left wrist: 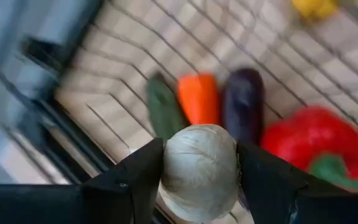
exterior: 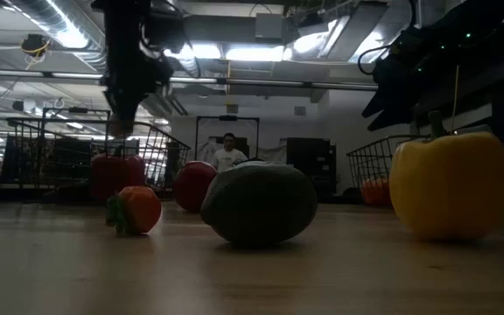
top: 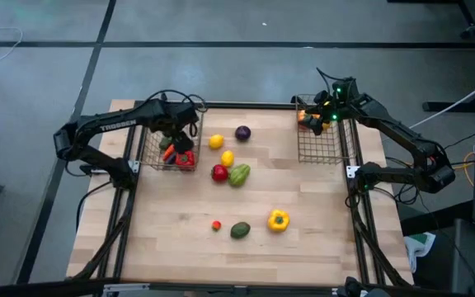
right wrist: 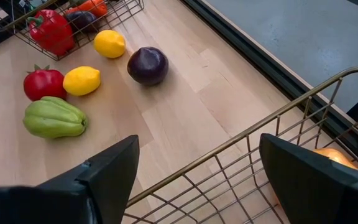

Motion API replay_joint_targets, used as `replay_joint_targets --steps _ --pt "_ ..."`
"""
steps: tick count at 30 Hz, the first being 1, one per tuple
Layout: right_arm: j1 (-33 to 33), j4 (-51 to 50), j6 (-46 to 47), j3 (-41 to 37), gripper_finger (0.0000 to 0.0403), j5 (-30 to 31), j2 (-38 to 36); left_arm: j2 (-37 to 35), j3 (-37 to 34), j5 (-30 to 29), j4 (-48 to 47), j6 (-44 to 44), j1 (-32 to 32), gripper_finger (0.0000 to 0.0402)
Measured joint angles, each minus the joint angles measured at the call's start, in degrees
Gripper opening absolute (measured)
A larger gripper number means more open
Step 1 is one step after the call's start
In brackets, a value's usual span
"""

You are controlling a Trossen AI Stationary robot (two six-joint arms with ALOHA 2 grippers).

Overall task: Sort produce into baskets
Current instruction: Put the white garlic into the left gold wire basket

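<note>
My left gripper [top: 181,132] hangs over the left wire basket [top: 148,153], shut on a whitish round bulb [left wrist: 199,168]. Below it in the basket lie a green cucumber [left wrist: 163,107], an orange carrot [left wrist: 199,98], a purple eggplant [left wrist: 243,102] and a red pepper [left wrist: 309,134]. My right gripper [right wrist: 197,168] stands open over the right basket [right wrist: 278,112], touching nothing. An orange piece [right wrist: 331,158] lies in that basket. My left gripper pinches the whitish bulb between its two fingers, one on each of its opposite sides [left wrist: 168,167]. The fingers come from above, pointing steeply down. The bulb is lifted clear, above the produce in the left basket.
Loose on the table between the baskets lie two lemons [top: 216,141] [top: 227,158], a dark purple round piece [top: 242,132], a red tomato [top: 219,172] and a green pepper [top: 239,175]. Nearer the front lie a tiny tomato [top: 216,224], an avocado [top: 240,230] and a yellow pepper [top: 278,220].
</note>
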Motion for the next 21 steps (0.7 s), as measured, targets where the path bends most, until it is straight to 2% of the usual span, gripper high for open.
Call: replay_joint_targets --steps 5,10,21 --pt "0.0 0.0 0.0 0.0 0.0331 0.0 0.0 0.0 -3.3 6.0 -5.7 -4.5 0.0 0.0194" --pt "0.0 0.0 0.0 0.0 0.0331 0.0 0.0 0.0 -6.6 7.4 -8.5 -7.5 0.0 0.0194" --pt "0.0 0.0 0.0 0.0 0.0331 0.0 0.0 0.0 -10.8 8.7 -8.1 -5.8 0.0 0.0194"
